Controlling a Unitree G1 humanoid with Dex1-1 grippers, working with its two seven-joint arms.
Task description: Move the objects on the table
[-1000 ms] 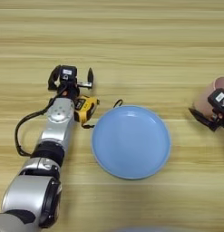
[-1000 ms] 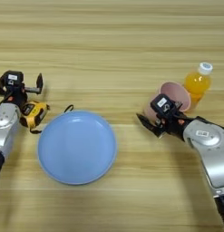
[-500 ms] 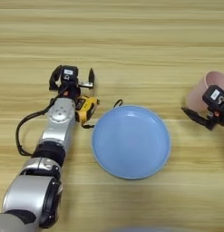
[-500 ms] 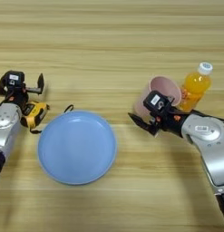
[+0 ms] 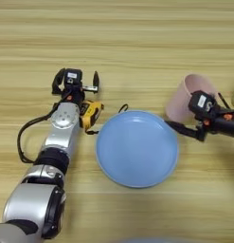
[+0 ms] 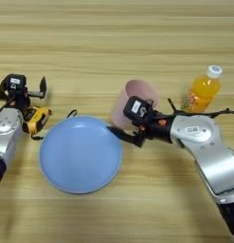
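Note:
A pale pink cup [image 6: 136,95] is held tilted just above the table [image 5: 137,38], at the right rim of a blue plate [image 6: 79,155]. My right gripper [image 6: 124,118] is shut on the cup. One black finger [image 6: 121,135] lies under the cup's side and the other is hidden behind it. An orange-drink bottle [image 6: 202,89] with a white cap stands upright to the right of the cup. Between them a thin black stick [image 6: 171,105] pokes out behind my right arm. My left gripper [image 5: 76,79] hovers open above the table at the left, holding nothing.
A yellow tape measure [image 5: 91,114] with a black cord lies between my left forearm and the plate's left rim. My right forearm [image 6: 208,147] slants in from the lower right.
My right gripper has carried the pink cup leftward, away from the bottle and up to the plate's right rim. The left arm has not moved.

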